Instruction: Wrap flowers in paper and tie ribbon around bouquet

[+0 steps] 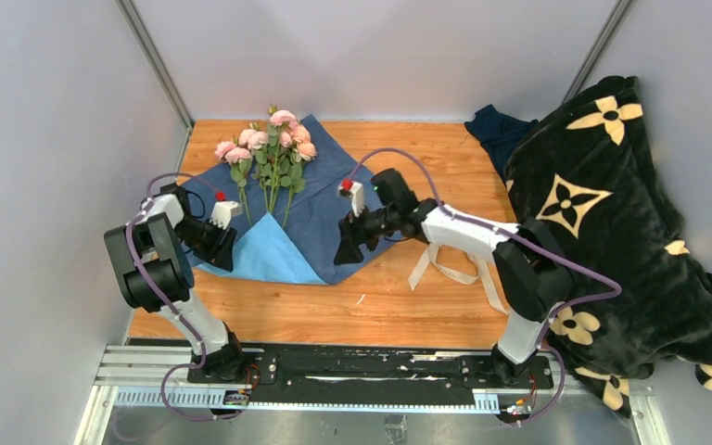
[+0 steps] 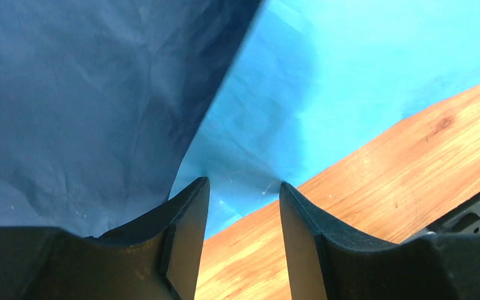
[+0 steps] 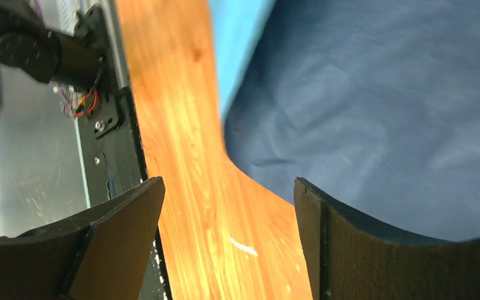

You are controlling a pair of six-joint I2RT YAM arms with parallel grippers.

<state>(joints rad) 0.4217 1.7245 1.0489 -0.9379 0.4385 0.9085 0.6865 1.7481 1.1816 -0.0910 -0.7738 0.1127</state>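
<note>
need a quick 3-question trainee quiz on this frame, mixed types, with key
1. True or false: the flowers lie on the dark face of the paper.
2. Where is the ribbon? A) tied round the stems B) loose on the table, right of the paper C) under the flowers
3. Fill in: the left claw and right claw both have jaws ____.
Key: 1 true; 2 B; 3 open.

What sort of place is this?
Probably a robot lab cell: plain grey walls box in a wooden table, with a left arm and right arm bolted to a rail.
</note>
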